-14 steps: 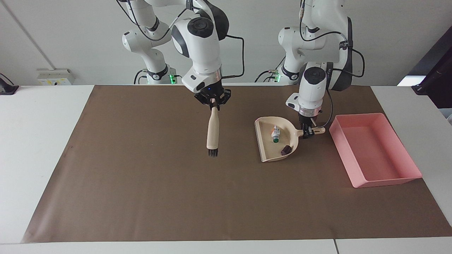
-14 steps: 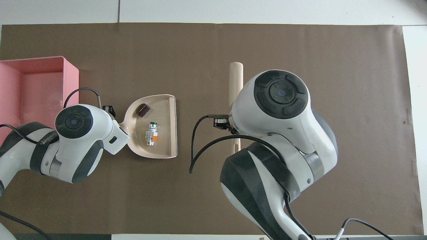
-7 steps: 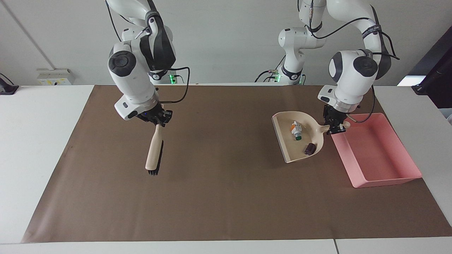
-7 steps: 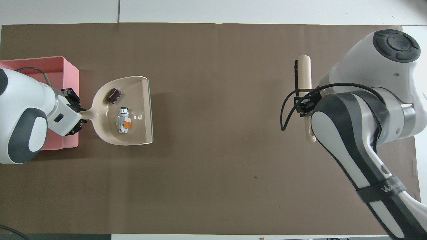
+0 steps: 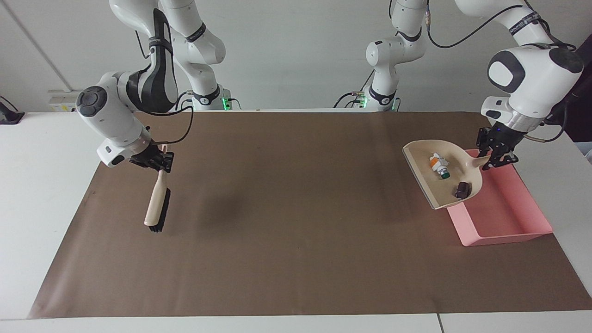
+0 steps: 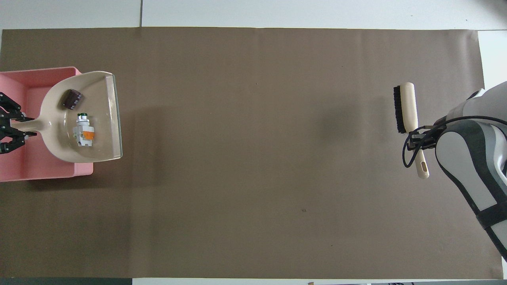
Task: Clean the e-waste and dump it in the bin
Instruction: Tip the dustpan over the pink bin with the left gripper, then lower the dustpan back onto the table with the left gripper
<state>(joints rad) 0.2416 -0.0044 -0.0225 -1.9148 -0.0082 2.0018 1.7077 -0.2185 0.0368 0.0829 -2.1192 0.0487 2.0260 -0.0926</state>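
so, desk (image 5: 55,222) with brown mat (image 5: 296,240) first. bin (image 5: 504,217) sits at the left arm's end, pink, shallow, stiff walls. dustpan (image 5: 432,182) is raised over the bin's edge, my left gripper (image 5: 497,157) has its jaws clamped on the thin handle, pan tilted a bit. brush (image 5: 156,203) hangs over the mat at the right arm's end, right gripper (image 5: 155,160) jaws closed on its handle, that arm is moving it aside and down. e-waste is in the pan: white piece with green end (image 5: 439,167) and small black block (image 5: 462,189). i'd guess both are light, hard and slidey on smooth plastic, so i leave them alone, hold by the handle and tip gently into the bin.
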